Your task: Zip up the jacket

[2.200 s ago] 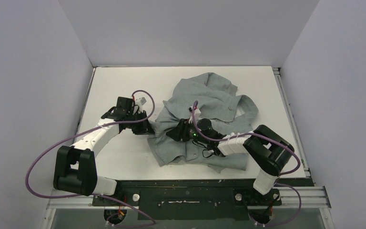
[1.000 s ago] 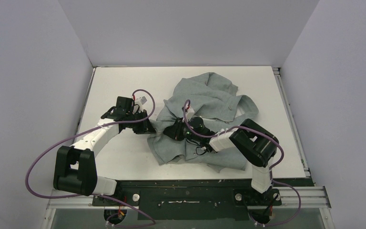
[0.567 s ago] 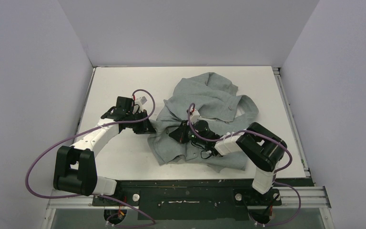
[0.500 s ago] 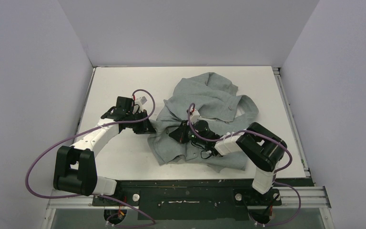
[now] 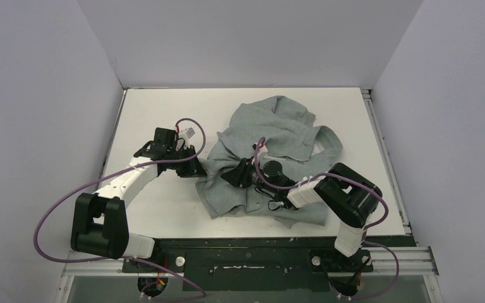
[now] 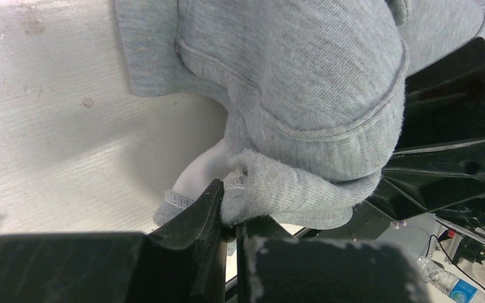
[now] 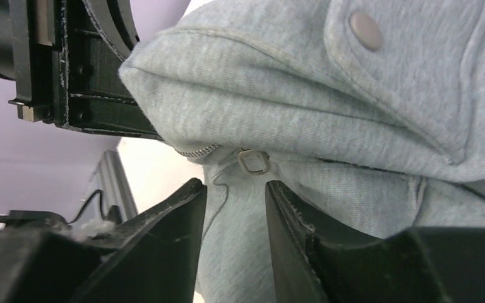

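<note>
Nearest us, centre-right on the table (image 5: 164, 113), the jacket (image 5: 278, 129) lies crumpled, and we see no stretch of the front zipped. The right gripper (image 7: 233, 189) has its jaws parted and holds nothing. The zipper pull (image 7: 253, 161) sits just beyond its fingertips. Slightly farther and to the left, the left gripper (image 6: 227, 197) is pinched tight on a fold of the jacket's edge. We judge the task barely begun: the pull is yet to be grasped and run up. Only the right wrist view shows the pull, while the overhead view shows the heap's spread toward the far edge.
</note>
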Controlling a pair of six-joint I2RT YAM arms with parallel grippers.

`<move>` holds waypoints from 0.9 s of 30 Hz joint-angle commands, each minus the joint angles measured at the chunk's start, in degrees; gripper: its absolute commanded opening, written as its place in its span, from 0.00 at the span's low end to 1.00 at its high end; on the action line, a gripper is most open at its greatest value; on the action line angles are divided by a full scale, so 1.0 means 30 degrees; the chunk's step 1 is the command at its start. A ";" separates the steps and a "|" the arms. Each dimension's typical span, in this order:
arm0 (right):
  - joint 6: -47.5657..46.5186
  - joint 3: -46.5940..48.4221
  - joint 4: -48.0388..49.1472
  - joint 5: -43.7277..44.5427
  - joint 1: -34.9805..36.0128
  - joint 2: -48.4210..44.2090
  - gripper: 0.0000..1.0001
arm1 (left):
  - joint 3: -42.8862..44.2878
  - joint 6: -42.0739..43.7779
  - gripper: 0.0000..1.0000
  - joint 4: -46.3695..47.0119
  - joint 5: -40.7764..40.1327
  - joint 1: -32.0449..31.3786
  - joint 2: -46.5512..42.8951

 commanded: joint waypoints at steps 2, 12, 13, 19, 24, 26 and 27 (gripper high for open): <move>0.3049 -0.0072 0.4678 -0.1460 -0.0192 0.1613 0.44 | 0.0938 0.0156 0.00 0.0691 0.0606 0.0075 -0.0034; 0.4387 0.0949 0.2385 -0.0964 -0.0193 0.2141 0.48 | 0.0879 0.0136 0.00 0.0696 0.0627 0.0078 -0.0130; 0.4357 0.1227 0.1968 -0.0999 -0.0180 0.2207 0.48 | 0.0908 0.0105 0.00 0.0709 0.0645 0.0071 -0.0133; 0.4418 0.1895 -0.0132 -0.0453 -0.0134 0.2310 0.48 | 0.0912 0.0097 0.00 0.0683 0.0656 0.0072 -0.0209; 0.4882 0.2359 -0.0756 -0.0556 -0.0142 0.2996 0.49 | 0.0925 0.0084 0.00 0.0682 0.0678 0.0072 -0.0278; 0.5245 0.2400 -0.0491 -0.0694 -0.0149 0.3357 0.49 | 0.0966 0.0073 0.00 0.0660 0.0671 0.0099 -0.0274; 0.5445 0.2368 -0.0219 -0.0734 -0.0149 0.3516 0.49 | 0.0996 0.0076 0.00 0.0653 0.0684 0.0081 -0.0276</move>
